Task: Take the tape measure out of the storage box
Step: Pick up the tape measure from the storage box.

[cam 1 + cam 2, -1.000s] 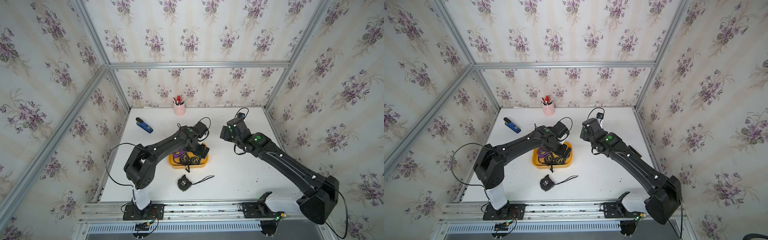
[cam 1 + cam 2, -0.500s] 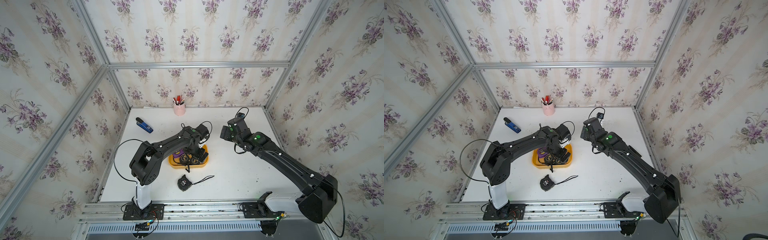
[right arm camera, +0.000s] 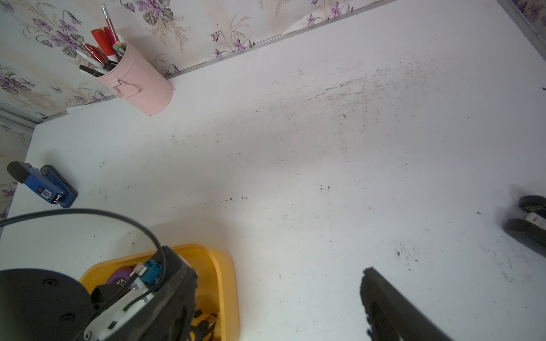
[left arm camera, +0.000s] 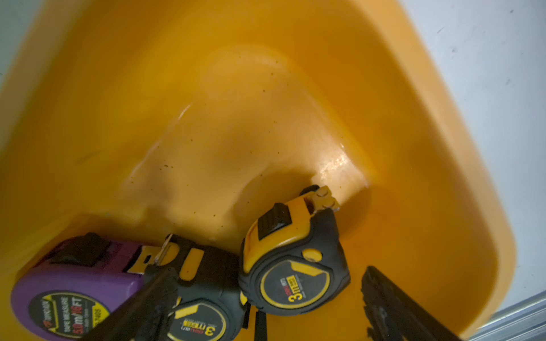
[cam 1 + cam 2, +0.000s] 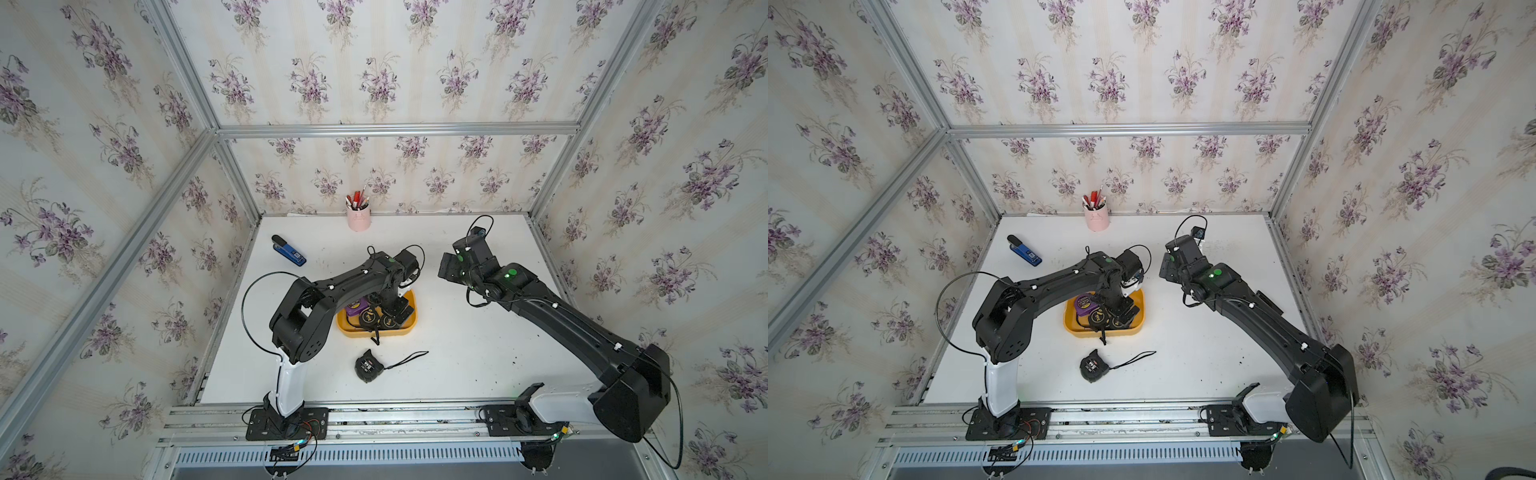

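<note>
The yellow storage box point(image 5: 409, 329) point(image 5: 1140, 325) sits mid-table. Three tape measures lie in it: a purple one point(image 4: 74, 295) and two black-and-yellow ones point(image 4: 204, 321) point(image 4: 295, 283). My left gripper point(image 5: 395, 312) point(image 4: 267, 298) is down inside the box and open. Its fingers point(image 4: 384, 304) straddle the black-and-yellow tape measure nearest the box's wall without touching it. Another black tape measure point(image 5: 367, 365) with a strap lies on the table in front of the box. My right gripper point(image 5: 446, 270) point(image 3: 269, 307) hovers open and holds nothing, to the right of the box.
A pink pen cup point(image 5: 358, 218) stands at the back wall. A blue stapler point(image 5: 289, 250) lies at the back left. A small black item point(image 3: 529, 224) lies on the table under the right arm. The left arm's wrist hangs over the box's point(image 3: 227, 280) rim.
The left arm has drawn its elbow in toward the box and the gripper has settled lower among the tape measures. The right arm has barely moved.
</note>
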